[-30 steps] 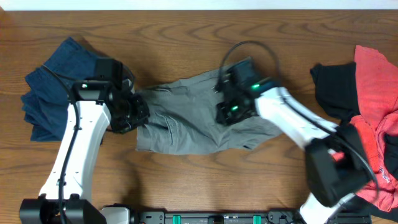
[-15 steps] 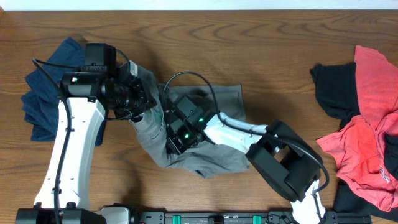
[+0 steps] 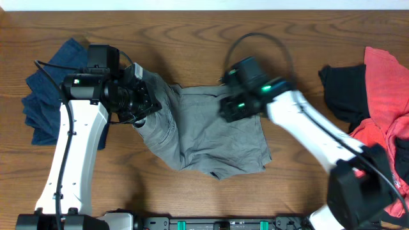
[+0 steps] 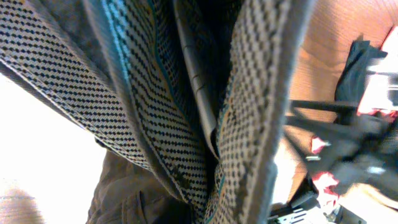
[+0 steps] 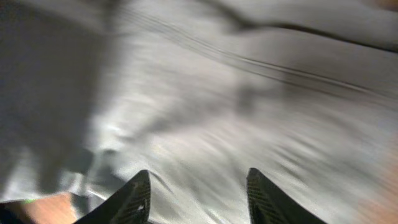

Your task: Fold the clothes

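Right tool (image 3: 231,108) farther right, over shorts (image 3: 211,137)

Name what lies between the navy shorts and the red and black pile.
The grey shorts, under the left gripper and right gripper; overhead view shows it.

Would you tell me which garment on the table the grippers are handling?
The grey cotton shorts in the middle: the left gripper grips one end, the right gripper hovers open above. The navy garment and coral-red and black pile lie apart.
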Controlling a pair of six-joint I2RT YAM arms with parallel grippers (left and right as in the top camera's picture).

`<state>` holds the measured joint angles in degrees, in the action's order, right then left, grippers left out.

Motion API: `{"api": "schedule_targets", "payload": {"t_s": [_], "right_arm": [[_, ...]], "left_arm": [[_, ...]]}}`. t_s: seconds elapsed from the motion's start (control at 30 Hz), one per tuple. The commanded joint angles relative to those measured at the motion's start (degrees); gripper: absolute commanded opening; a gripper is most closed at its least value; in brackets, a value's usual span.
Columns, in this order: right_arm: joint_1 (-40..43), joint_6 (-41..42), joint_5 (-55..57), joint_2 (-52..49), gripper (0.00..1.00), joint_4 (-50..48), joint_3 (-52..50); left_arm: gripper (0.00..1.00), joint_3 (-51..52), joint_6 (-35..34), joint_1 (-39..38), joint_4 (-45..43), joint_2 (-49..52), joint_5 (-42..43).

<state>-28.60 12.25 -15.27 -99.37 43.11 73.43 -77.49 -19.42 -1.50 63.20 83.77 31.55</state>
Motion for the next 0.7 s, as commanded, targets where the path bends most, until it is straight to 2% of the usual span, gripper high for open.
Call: {"api": "schedule_targets", "payload": {"t_s": [0.0,0.17,0.43,0.67], "right_arm": [[3.8,-2.1,6.9,-0.4,0.44,4.8,-0.5],[6.9,-3.8,7.2,-1.9,0.40,6.7,-5.4],[7.1,-3.5,8.6,-2.3,0.39,-1.5,-17.0],[5.6,-2.9,8.4,-2.3,0.36,-9.4,-24.6]], "left_arm": [[0.06,-0.6,1.0,-0.5,0.2,-1.0,0.8],[0.06,-0.6,1.0,-3.7,-0.1,-1.0,0.8],[0.06,-0.6,0.4,-11.6,-1.8,-1.0,0.8],[0.06,-0.4,-8.7,-19.1,-6.7,-0.4,0.7]]}}
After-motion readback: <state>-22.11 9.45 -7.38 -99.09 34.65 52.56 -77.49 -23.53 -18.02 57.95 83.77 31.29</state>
